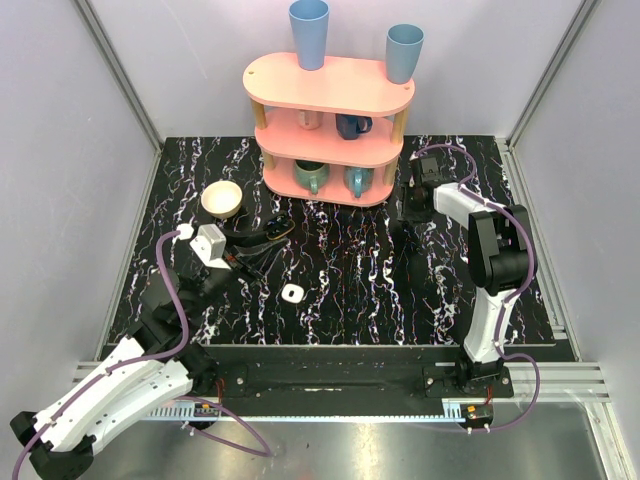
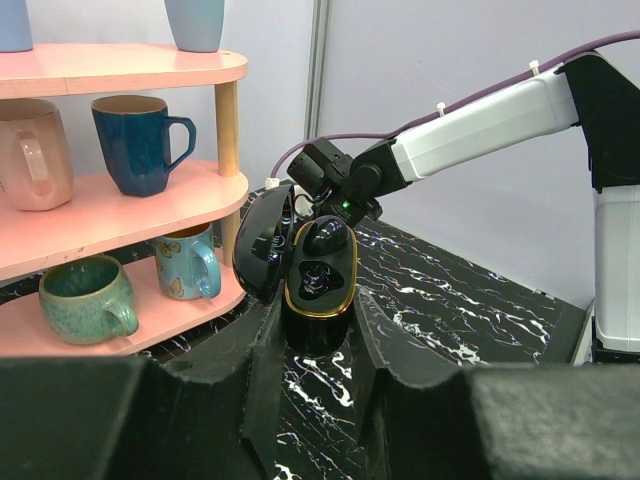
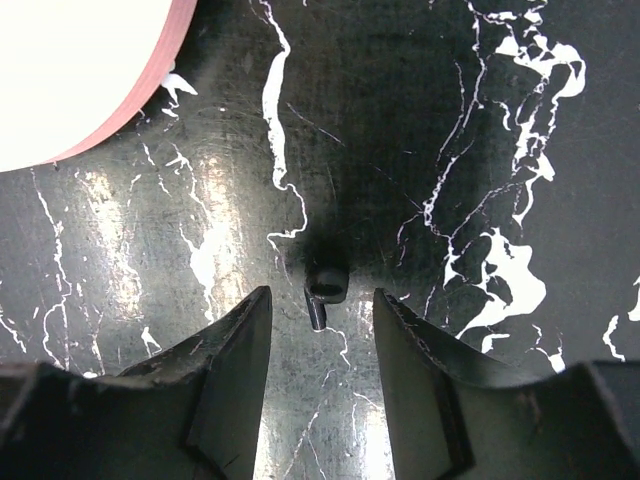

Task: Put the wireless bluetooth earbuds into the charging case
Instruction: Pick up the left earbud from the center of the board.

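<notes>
Open-lidded glossy black gold-rimmed charging case (image 2: pixel 318 272) stands upright, clamped in the left hand (image 2: pixel 315 338), near the pink three-tier shelf (image 2: pixel 120 70). The right hand (image 3: pixel 321 296) is spread wide, straddling a small black earbud (image 3: pixel 326 285) lying on the black marbled bench (image 3: pixel 500 150), fingers clear of it. A small white rounded-square piece (image 1: pixel 292 292) lies mid-bench.

The open black case (image 2: pixel 318 280) has its base hidden between the left fingers (image 2: pixel 258 390).

qty: 2 cups (image 1: pixel 309 33), 4 mugs (image 1: pixel 351 125), 1 bowl (image 1: pixel 221 197), 2 earbuds (image 3: pixel 325 288)
</notes>
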